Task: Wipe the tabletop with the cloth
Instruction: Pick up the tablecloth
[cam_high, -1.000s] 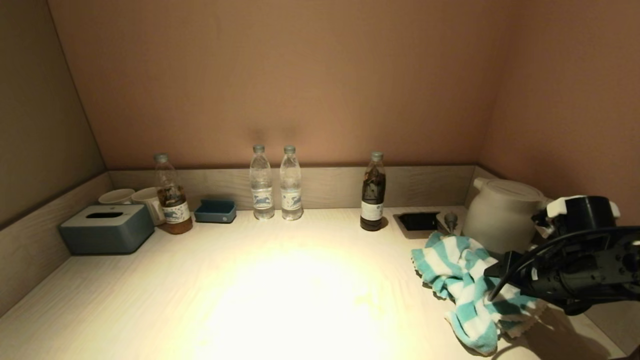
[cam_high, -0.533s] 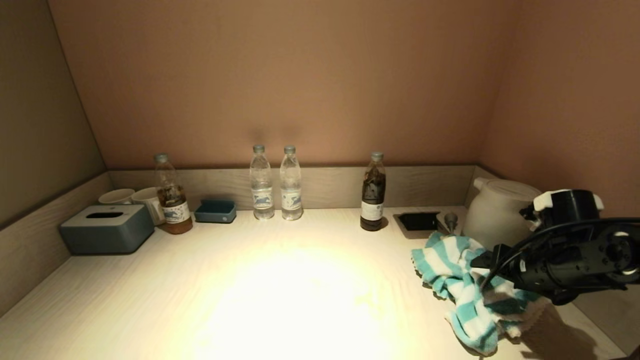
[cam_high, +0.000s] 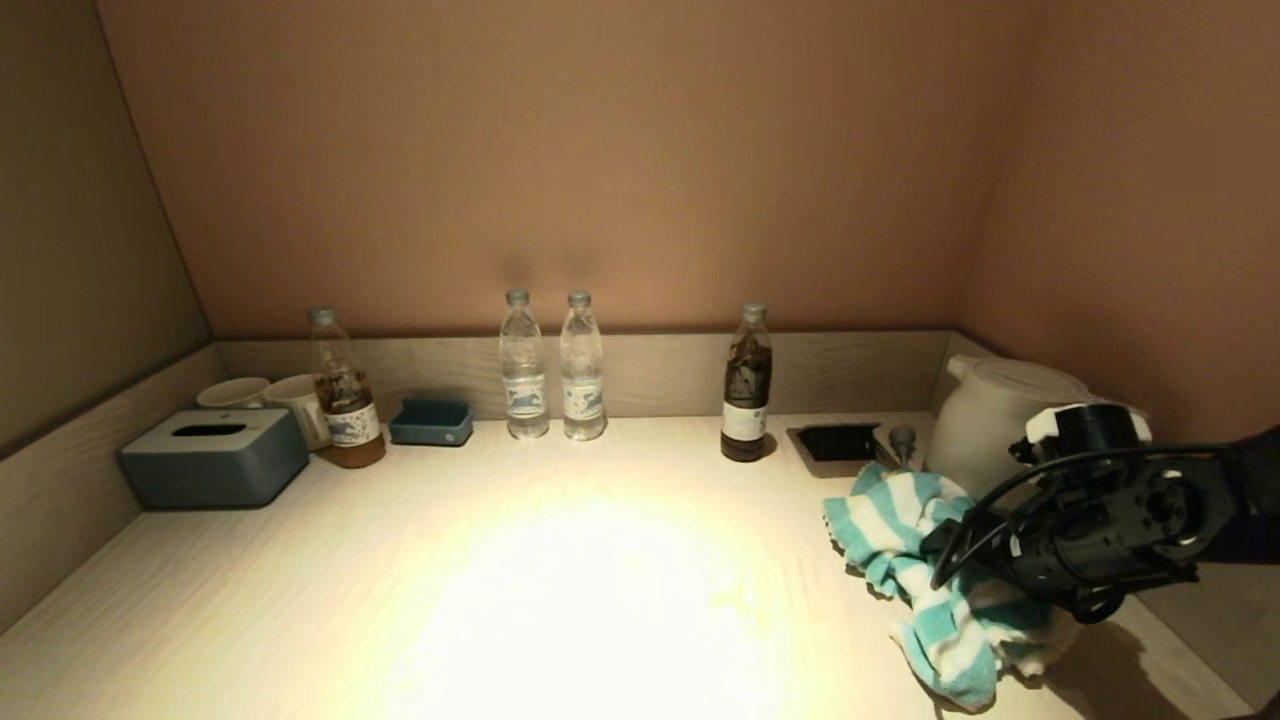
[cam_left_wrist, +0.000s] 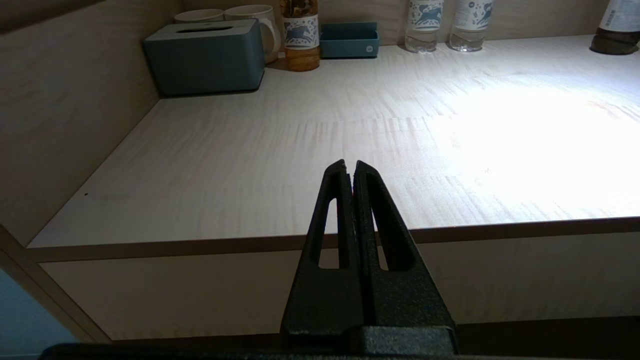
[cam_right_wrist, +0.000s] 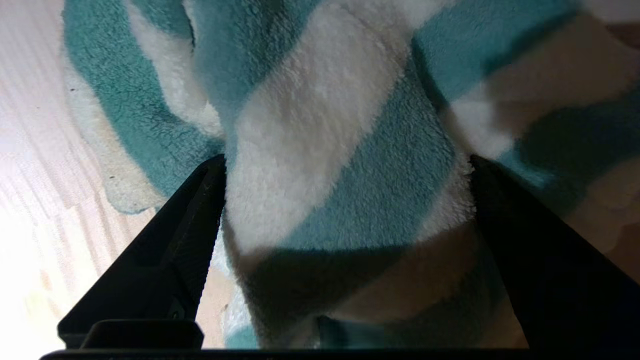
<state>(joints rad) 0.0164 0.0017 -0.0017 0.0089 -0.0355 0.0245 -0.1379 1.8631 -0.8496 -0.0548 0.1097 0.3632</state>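
Note:
The teal-and-white striped cloth lies bunched at the right side of the pale wooden tabletop. My right gripper is down on the cloth's right part. In the right wrist view its two black fingers stand wide apart with a fold of the cloth between them, so the gripper is open. My left gripper is shut and empty, parked just off the table's front edge at the left, out of the head view.
A white kettle stands just behind the cloth, with a black recess beside it. Along the back wall stand a dark bottle, two water bottles, a tea bottle, a blue tray, mugs and a tissue box.
My right arm has moved left and lower over the cloth, and the cloth's right part has bunched a little under it. The left arm has not moved.

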